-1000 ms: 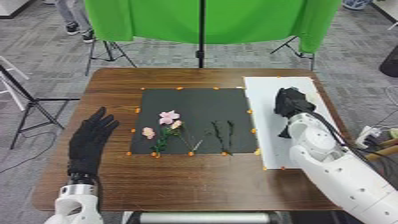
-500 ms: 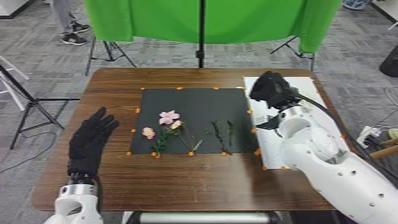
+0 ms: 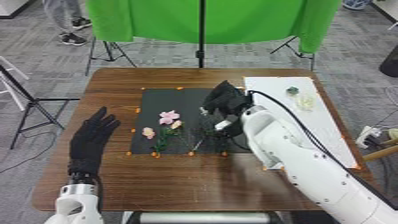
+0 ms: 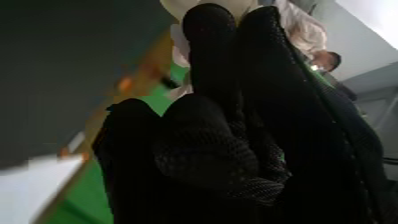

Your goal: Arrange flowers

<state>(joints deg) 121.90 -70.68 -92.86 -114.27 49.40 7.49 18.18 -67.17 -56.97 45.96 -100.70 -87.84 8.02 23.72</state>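
Observation:
My right hand [image 3: 227, 100] is over the right part of the black mat [image 3: 191, 96], above the dark stems and partly hiding them. In the right wrist view, the right hand [image 4: 284, 100] has its fingers curled closed around a pale flower. A pink flower [image 3: 168, 117], a peach flower [image 3: 176, 124] and a smaller pink bloom [image 3: 148, 133] lie on the mat with green leaves [image 3: 160, 145]. On the white sheet [image 3: 320, 135] are a pale flower [image 3: 306, 102] and a small blue-green piece [image 3: 292, 91]. My left hand [image 3: 92, 135] hovers open left of the mat.
Orange markers [image 3: 190, 154] line the mat's edges on the brown wooden table [image 3: 178, 185]. The right forearm [image 3: 293, 150] crosses the lower part of the white sheet. A green cloth [image 3: 151, 20] hangs beyond the table's far edge.
My right hand has moved left from the white sheet to above the black mat, uncovering the pale flower and blue-green piece. My left hand has stayed still.

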